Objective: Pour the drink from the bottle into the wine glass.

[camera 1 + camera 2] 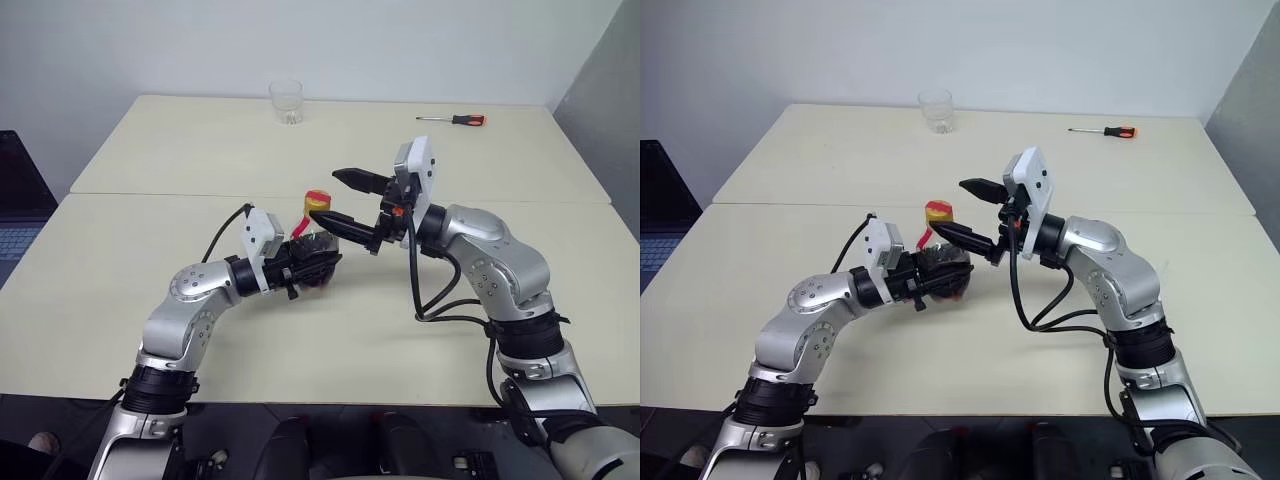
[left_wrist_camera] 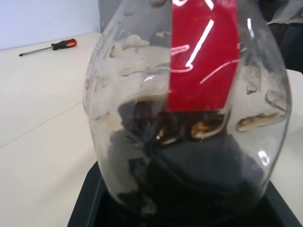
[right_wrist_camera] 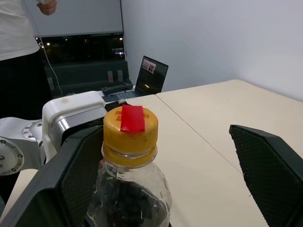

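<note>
Left pincer (image 1: 312, 262) clamped on small squat clear plastic bottle (image 2: 187, 123) of dark drink (image 2: 189, 179) — mid-desk (image 1: 150, 240). Right pincer (image 1: 340, 200) spread wide, straddling yellow red-taped cap (image 3: 130, 135). Short clear tumbler (image 1: 286, 101) at 12 o'clock.

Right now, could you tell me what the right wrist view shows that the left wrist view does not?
Right wrist view: the bottle's yellow cap with red tape on top, between the open right gripper fingers, plus a laptop and a person behind. Left wrist view: a screwdriver on the table, and the red label strip close up. Both: the bottle with its dark drink.
</note>
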Tool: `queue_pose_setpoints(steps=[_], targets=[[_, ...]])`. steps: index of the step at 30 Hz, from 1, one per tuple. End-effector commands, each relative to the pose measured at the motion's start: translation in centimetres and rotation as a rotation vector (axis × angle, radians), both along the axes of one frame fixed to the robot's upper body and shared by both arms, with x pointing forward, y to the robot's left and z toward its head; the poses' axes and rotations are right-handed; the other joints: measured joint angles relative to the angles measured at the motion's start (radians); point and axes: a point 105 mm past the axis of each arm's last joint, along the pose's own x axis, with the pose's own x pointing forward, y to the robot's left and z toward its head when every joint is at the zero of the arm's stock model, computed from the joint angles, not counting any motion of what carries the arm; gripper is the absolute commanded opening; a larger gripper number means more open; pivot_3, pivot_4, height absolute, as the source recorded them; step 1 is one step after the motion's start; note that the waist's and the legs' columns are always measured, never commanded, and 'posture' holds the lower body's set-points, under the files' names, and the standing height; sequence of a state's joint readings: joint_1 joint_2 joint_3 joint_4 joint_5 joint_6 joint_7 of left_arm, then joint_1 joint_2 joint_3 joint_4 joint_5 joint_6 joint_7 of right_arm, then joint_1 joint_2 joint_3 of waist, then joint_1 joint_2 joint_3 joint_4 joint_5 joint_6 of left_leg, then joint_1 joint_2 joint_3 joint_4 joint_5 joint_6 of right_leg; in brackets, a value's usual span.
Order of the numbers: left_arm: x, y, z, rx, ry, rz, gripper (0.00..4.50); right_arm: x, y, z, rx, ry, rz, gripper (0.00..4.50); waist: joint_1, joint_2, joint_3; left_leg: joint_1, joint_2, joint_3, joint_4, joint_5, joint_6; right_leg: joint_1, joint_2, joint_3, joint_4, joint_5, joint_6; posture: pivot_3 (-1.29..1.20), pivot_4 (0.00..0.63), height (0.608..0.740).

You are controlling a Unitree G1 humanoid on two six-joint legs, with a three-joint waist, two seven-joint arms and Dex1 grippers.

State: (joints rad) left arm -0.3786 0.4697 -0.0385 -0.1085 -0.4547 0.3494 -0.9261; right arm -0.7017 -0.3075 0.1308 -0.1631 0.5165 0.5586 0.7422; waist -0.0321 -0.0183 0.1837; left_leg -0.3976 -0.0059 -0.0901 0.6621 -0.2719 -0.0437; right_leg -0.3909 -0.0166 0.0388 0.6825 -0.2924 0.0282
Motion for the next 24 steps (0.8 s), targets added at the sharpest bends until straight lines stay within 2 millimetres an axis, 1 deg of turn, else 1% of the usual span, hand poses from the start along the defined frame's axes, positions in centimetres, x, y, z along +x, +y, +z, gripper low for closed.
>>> queue_pose_setpoints(steps=[1,16,24], targets=[[-0.7,0.0,2.1,-0.027,-0.083,-0.027,1.95,0.1,-1.3,1.0,0.022,-0.034,-0.041,4.48,0.000,0.000,0.000,0.000,0.000,0.000,0.000,0.000,0.000,0.000,0.000,0.000,0.000,0.000,0.000,0.00,0.150,0.740],[-0.8,0.3,2.0,-0.019,-0.077,-0.023,1.95,-0.2,-2.5,0.5,-0.001,-0.019,-0.057,4.48,0.000,0.000,0.000,0.000,0.000,0.000,0.000,0.000,0.000,0.000,0.000,0.000,0.000,0.000,0.000,0.00,0.150,0.740],[-0.7,0.5,2.0,-0.017,-0.076,-0.015,1.95,-0.4,-3.9,-0.2,-0.027,-0.004,-0.072,4.48,0.001,0.000,0.000,0.000,0.000,0.000,0.000,0.000,0.000,0.000,0.000,0.000,0.000,0.000,0.000,0.00,0.150,0.740]])
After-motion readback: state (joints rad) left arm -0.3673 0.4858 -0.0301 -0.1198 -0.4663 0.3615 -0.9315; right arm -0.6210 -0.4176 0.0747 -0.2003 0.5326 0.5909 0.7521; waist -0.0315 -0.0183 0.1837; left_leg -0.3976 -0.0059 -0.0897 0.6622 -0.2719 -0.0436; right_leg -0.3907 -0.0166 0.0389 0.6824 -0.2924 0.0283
